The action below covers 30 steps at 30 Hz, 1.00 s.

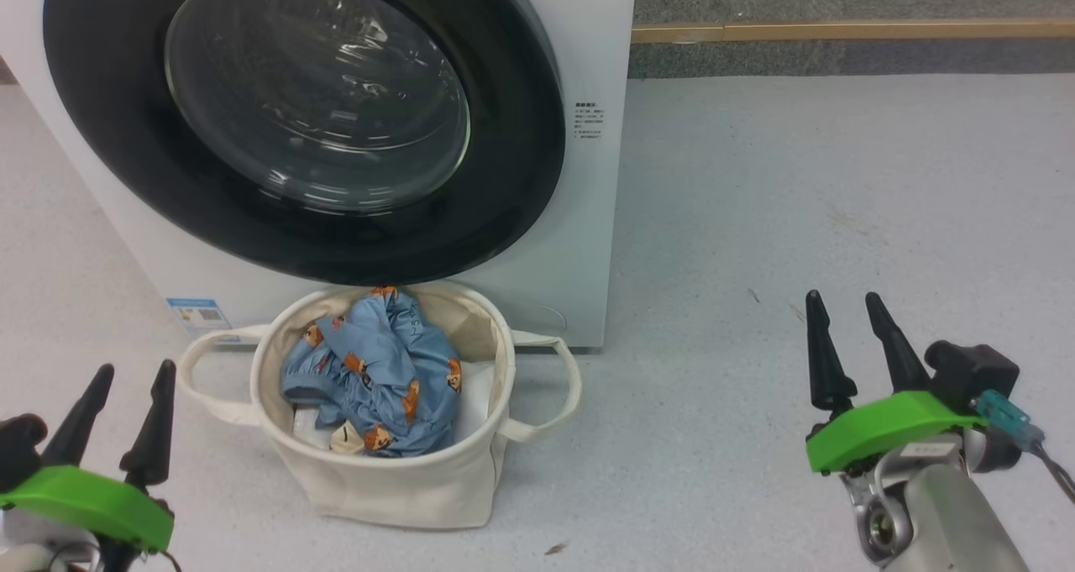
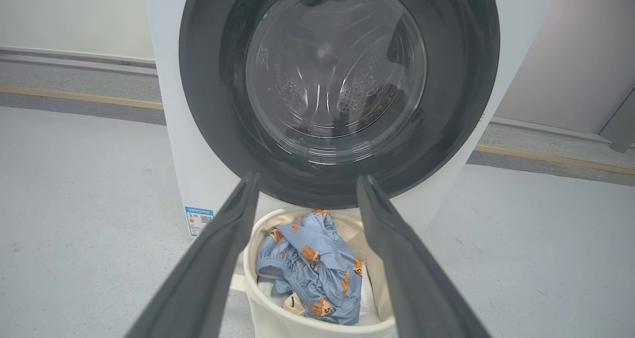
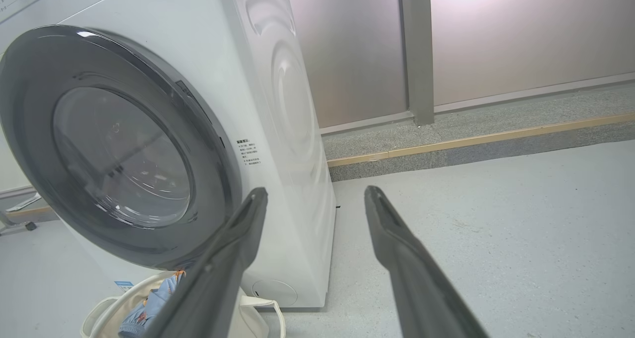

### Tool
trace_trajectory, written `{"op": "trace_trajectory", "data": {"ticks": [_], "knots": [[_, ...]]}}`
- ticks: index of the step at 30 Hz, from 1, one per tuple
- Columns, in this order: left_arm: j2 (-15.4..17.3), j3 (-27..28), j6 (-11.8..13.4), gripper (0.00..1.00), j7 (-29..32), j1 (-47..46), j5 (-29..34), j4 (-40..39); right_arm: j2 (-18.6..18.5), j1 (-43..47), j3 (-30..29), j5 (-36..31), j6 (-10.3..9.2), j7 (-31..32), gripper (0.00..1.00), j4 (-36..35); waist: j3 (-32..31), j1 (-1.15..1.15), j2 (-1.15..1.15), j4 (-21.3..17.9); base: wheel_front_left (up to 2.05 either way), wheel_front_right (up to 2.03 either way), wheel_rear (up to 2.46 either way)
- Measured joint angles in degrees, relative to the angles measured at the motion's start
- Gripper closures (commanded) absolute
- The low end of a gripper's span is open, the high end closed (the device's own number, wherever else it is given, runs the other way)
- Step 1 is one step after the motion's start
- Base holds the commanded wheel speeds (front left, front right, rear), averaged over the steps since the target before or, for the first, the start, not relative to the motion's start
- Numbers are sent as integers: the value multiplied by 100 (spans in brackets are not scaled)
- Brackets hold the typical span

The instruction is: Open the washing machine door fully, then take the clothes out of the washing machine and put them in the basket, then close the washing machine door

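Observation:
The white washing machine [image 1: 579, 244] stands ahead with its black-rimmed glass door [image 1: 311, 110] flat against the front, closed. Right below the door sits the cream canvas basket [image 1: 395, 488], holding the light blue bear-print clothes [image 1: 378, 370] on a bit of white fabric. My left gripper [image 1: 134, 375] hangs open at the lower left, left of the basket and apart from it. My right gripper [image 1: 844, 303] stands open at the lower right over bare floor. The left wrist view frames the clothes [image 2: 312, 268] between its empty fingers, under the door [image 2: 337, 70]. The right wrist view shows the door [image 3: 119, 149] and basket [image 3: 114, 310].
Grey speckled floor [image 1: 798, 219] stretches wide to the right of the machine. A raised kerb with a yellow-wood strip [image 1: 848, 30] runs along the back, before a pale panelled wall [image 3: 496, 35]. A blue sticker [image 1: 197, 313] marks the washer's lower front corner.

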Motion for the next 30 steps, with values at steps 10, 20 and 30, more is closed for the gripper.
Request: {"op": "trace_trajectory", "data": {"ticks": [10,20,30], "knots": [[-583,-232,9,100,76,695,-114,323,34,651,-19,188,1,105,100,554,5,1,0,26,0,0,0],[-734,-47,9,100,235,664,-511,201,41,626,-55,809,1,242,100,405,23,2,0,84,0,0,0],[-915,135,9,100,404,669,-912,87,43,637,-108,1428,1,401,100,266,40,1,0,142,0,0,0]]}}
